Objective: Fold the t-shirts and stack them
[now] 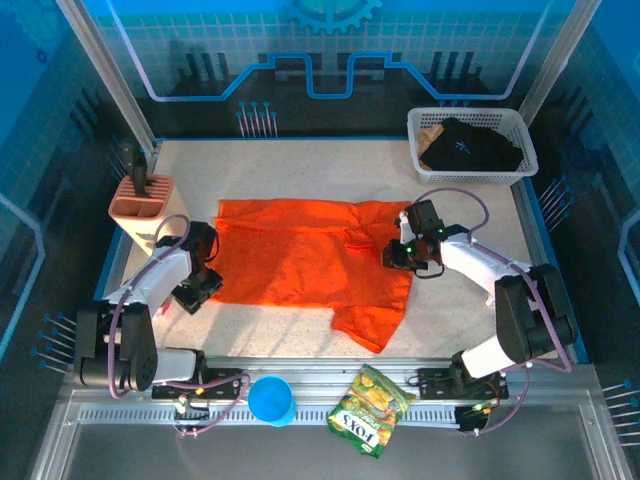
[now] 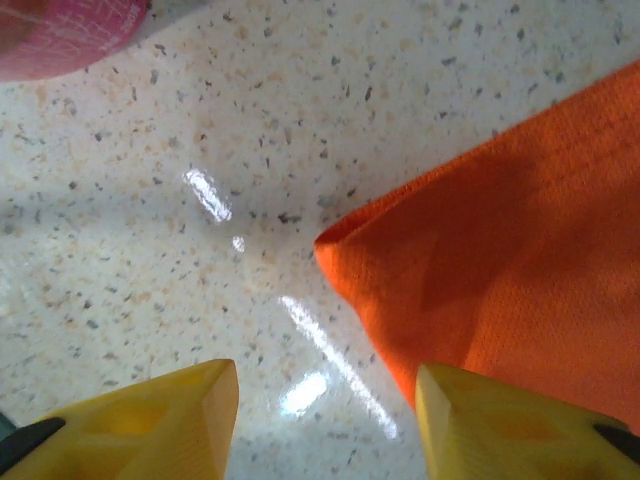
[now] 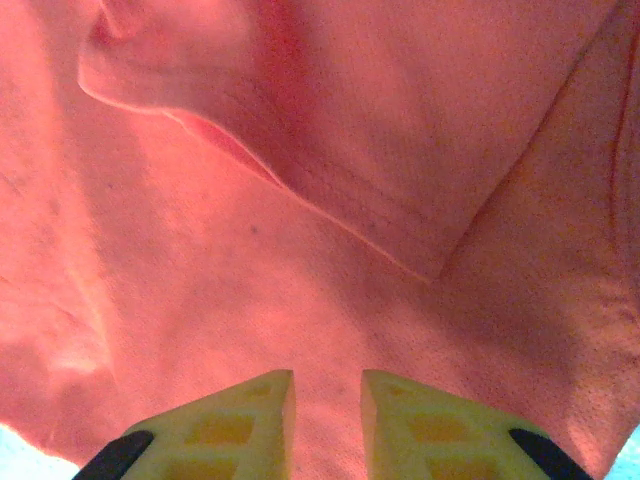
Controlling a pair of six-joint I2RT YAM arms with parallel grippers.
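Note:
The orange t-shirt (image 1: 300,255) lies spread across the middle of the table, with one sleeve trailing toward the near edge. A black t-shirt (image 1: 470,145) sits bunched in the white basket (image 1: 415,125) at the back right. My left gripper (image 1: 200,290) hovers at the orange shirt's near-left corner (image 2: 345,240). It (image 2: 325,385) is open over bare table, and its right finger (image 2: 500,420) is at the cloth's edge. My right gripper (image 1: 392,255) is over the shirt's right part near the collar. Its jaws (image 3: 327,385) stand slightly open just above the cloth (image 3: 330,200), with nothing between them.
A pink holder (image 1: 145,205) stands at the left, close behind my left arm. On the front rail are a blue cup (image 1: 270,400) and a green-yellow snack bag (image 1: 372,410). Bare table runs along the back and the near-left side.

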